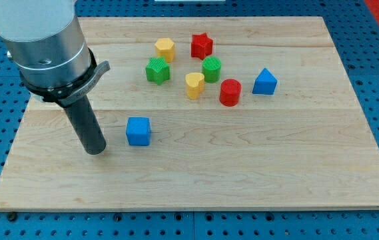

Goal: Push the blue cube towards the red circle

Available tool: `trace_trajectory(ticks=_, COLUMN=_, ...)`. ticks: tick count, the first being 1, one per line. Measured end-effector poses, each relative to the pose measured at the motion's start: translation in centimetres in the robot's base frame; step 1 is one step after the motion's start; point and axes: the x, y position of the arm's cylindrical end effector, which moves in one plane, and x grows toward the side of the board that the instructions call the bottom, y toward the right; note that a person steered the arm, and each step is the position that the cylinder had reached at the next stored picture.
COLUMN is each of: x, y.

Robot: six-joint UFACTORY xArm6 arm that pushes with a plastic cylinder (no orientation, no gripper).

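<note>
Pale wood board (296,173) on a blue pegboard is where I work, and I carry no fingers to spread or pinch, only a rod. Toward the board's left edge my tip (95,151) rests just beside the blue cube (138,131), on its left, a small gap between us. The red circle (230,92) lies up and to the right, past the middle. Pushing straight right would likely send the cube below the circle; a push off its centre could spin it away. In the board's upper middle the green block (157,70), yellow heart (194,85) and second green block (211,69) sit above the line from cube to circle. My arm's housing hides the board's top left corner.
</note>
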Motion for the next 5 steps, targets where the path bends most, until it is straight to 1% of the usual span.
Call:
trace_trajectory(ticks=1, x=-1.0, y=-0.2)
trace_trajectory(ticks=3, x=-1.5, y=-0.2)
trace_trajectory(ticks=4, x=-2.1, y=0.6)
trace_trajectory(ticks=5, x=-2.2, y=3.0)
